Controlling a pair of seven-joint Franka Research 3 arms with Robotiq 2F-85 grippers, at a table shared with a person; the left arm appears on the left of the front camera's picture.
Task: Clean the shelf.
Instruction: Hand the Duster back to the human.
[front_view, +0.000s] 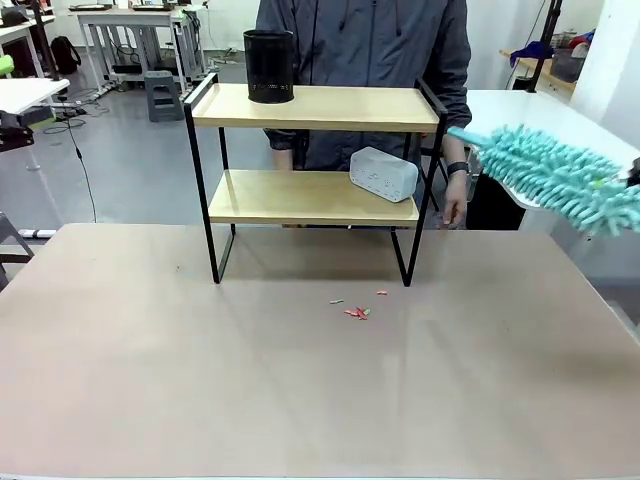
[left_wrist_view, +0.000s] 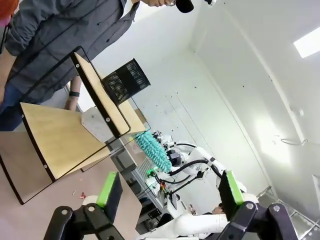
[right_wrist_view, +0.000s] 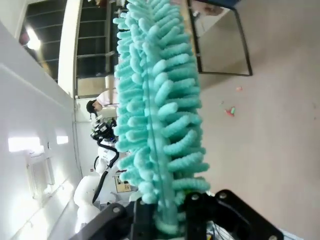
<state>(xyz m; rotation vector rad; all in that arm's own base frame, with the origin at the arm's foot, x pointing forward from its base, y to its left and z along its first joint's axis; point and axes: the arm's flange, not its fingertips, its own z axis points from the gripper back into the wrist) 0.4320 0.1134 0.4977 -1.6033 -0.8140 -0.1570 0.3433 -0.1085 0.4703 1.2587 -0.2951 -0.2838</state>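
The shelf (front_view: 315, 190) stands at the table's far middle, its boards running left to right, a black mesh cup (front_view: 269, 66) on the top board and a white box (front_view: 383, 174) on the lower. The teal duster (front_view: 555, 178) comes in from the robot's right, long axis slanting up toward the shelf's right end with its tip just short of the frame, so the right arm is nearer. The right gripper (right_wrist_view: 167, 210) is clamped on the duster's base, its fingertips buried in fibres, while the left gripper (left_wrist_view: 167, 192) hangs apart and empty; small scraps (front_view: 357, 311) lie on the table.

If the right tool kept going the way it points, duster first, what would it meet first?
Probably the shelf: the teal duster in the right tool points at its top board's near end. Depth is unclear.
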